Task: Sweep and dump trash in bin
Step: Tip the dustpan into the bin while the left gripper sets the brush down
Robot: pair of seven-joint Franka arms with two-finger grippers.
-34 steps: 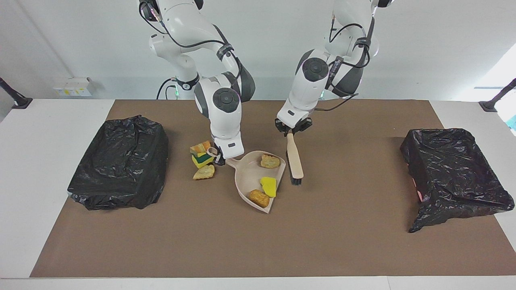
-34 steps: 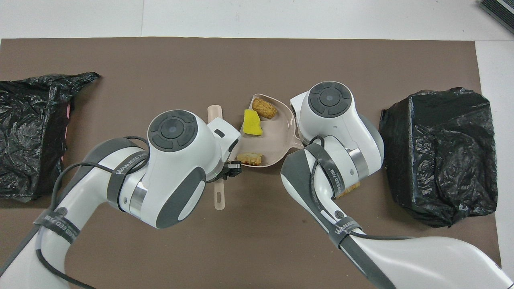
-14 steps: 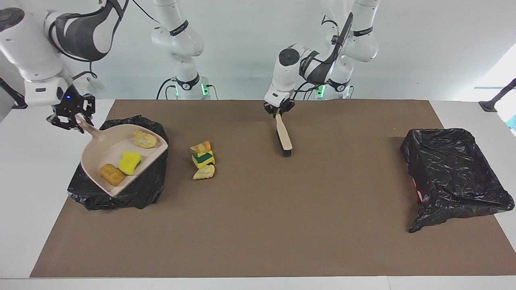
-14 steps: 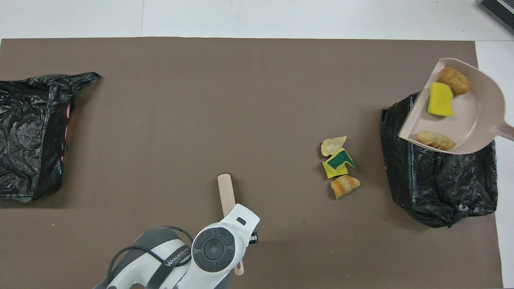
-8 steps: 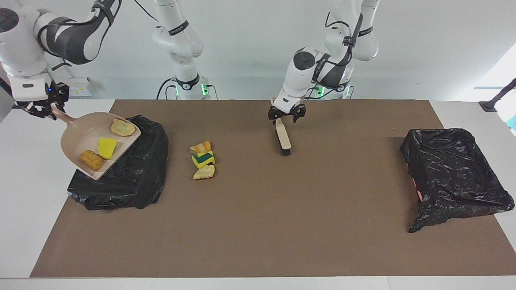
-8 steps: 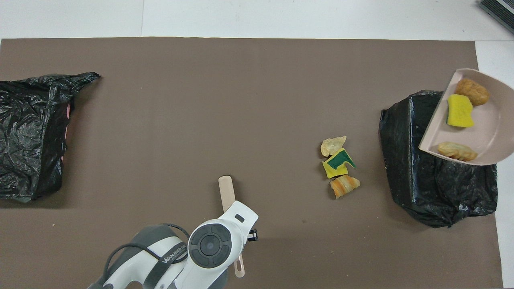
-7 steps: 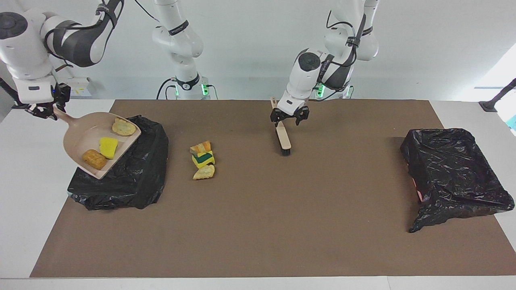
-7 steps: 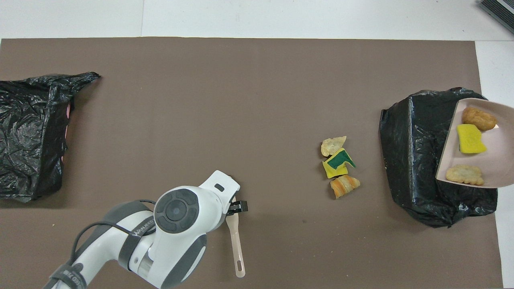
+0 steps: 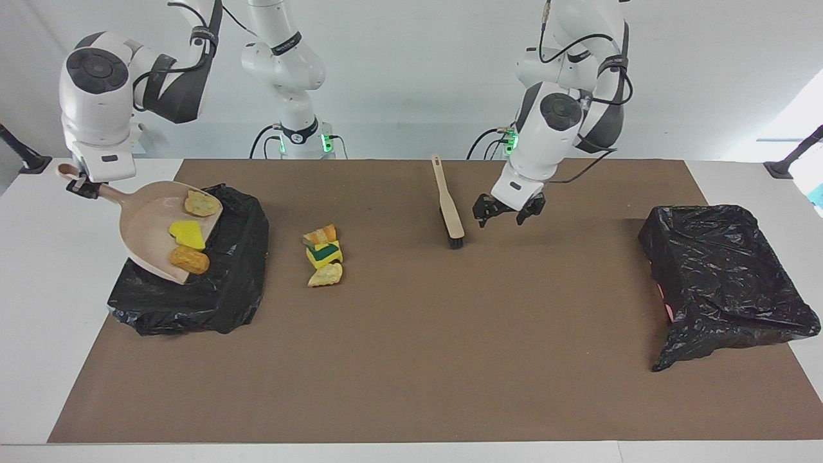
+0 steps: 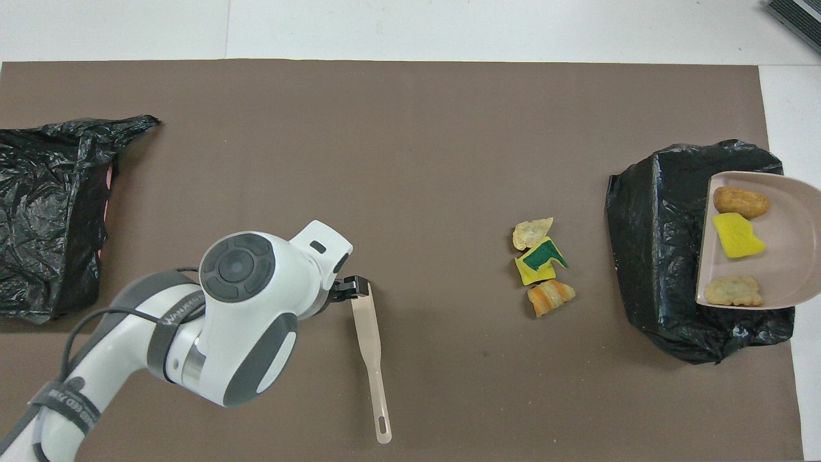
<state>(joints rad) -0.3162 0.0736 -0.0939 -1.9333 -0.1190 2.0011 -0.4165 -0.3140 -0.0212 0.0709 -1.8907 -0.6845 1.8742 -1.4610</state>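
My right gripper (image 9: 78, 184) is shut on the handle of the beige dustpan (image 9: 144, 222), which hangs tilted over the black-bagged bin (image 9: 212, 289) at the right arm's end. Three pieces of trash lie in the pan (image 10: 792, 256): a tan chunk (image 9: 201, 203), a yellow sponge (image 9: 186, 233) and an orange-brown chunk (image 9: 189, 259). Three more pieces of trash (image 9: 323, 254) lie piled on the mat beside that bin (image 10: 667, 256). The beige brush (image 9: 448, 206) lies flat on the mat. My left gripper (image 9: 503, 218) hangs open just beside the brush (image 10: 372, 346), holding nothing.
A second black-bagged bin (image 9: 726, 276) sits at the left arm's end of the brown mat (image 9: 411, 360), also seen in the overhead view (image 10: 45, 212). White table (image 9: 38, 308) borders the mat on every side but the arms' side.
My left gripper opened, let go of the brush and moved toward the left arm's end. The right gripper swung the dustpan round over the bin and tipped it; the pieces slid toward its lip.
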